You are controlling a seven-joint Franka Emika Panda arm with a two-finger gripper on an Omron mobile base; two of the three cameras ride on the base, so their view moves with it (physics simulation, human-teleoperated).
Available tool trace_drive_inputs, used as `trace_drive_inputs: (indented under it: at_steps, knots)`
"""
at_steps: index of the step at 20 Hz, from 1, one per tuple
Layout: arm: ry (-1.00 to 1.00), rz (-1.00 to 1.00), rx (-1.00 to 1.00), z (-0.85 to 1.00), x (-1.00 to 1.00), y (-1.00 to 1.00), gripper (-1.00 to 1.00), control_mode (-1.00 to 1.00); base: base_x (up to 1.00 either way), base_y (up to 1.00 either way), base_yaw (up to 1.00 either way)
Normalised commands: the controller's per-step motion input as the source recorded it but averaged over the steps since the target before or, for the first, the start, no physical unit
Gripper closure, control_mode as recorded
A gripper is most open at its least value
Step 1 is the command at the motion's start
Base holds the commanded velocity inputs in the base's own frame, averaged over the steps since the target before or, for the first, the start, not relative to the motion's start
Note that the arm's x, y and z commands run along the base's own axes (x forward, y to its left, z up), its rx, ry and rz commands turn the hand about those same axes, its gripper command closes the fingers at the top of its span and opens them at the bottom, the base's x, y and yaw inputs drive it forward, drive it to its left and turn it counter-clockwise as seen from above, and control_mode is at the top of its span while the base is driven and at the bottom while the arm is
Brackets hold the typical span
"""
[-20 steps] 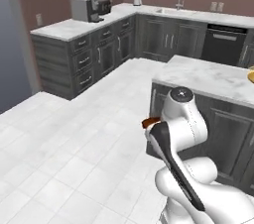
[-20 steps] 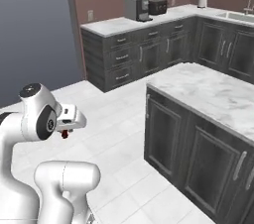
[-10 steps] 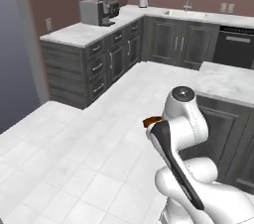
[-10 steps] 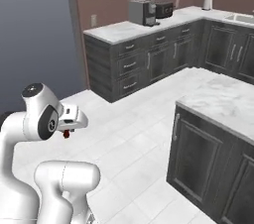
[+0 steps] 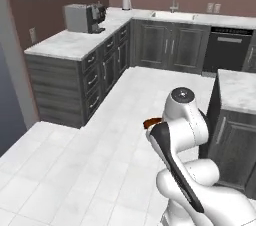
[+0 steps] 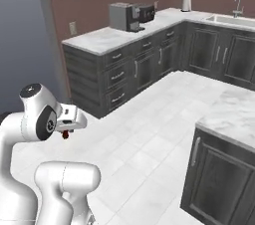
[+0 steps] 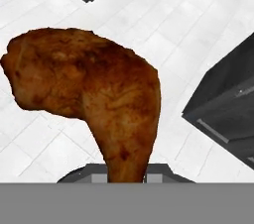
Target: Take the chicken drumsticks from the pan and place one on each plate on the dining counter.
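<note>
One chicken drumstick [image 7: 94, 99] in transit: reddish-brown, plump end up and to the left in the hand view, thin bone end running down between the finger tips. Gripper [image 7: 126, 173] clamped tight on that bone end; the meat hangs over white floor tile, clear of any surface. From the left base view the same piece shows as a small brown tip [image 5: 150, 123] just beside the arm's folded forearm; from the right base view, a dark red nub [image 6: 65, 135] under the white hand.

Step in hand, as judged: carrying stage, between pick-up and set-down. Base is out on the open kitchen floor, arm tucked close.

Next move, as judged: drive on until a plate on the dining counter comes within reach, extend the arm over it, lower, and release. Neither plate is in sight, so the approach must find one first.

Change from the earlier frames: the whole scene has swung. The coffee machine [image 6: 130, 16] and corner worktop [image 5: 75, 44] sit closer to centre, and the dark island cabinet [image 5: 235, 135] has slid toward the frame edge. That is the base turning, not the fittings. Arm pose and grip are unchanged.
</note>
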Motion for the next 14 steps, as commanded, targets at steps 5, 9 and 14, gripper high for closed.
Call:
trace_drive_inputs:
  at_steps: [5,9,14]
  knots:
    - [0.00,0.00,0.00,0.00,0.00,0.00,1.00,1.00,1.00,0.51,-0.33]
    - [0.00,0.00,0.00,0.00,0.00,0.00,1.00,1.00,0.89,0.50,-0.51]
    - [0.00,0.00,0.00,0.00,0.00,0.00,1.00,1.00,0.82,0.49,-0.57]
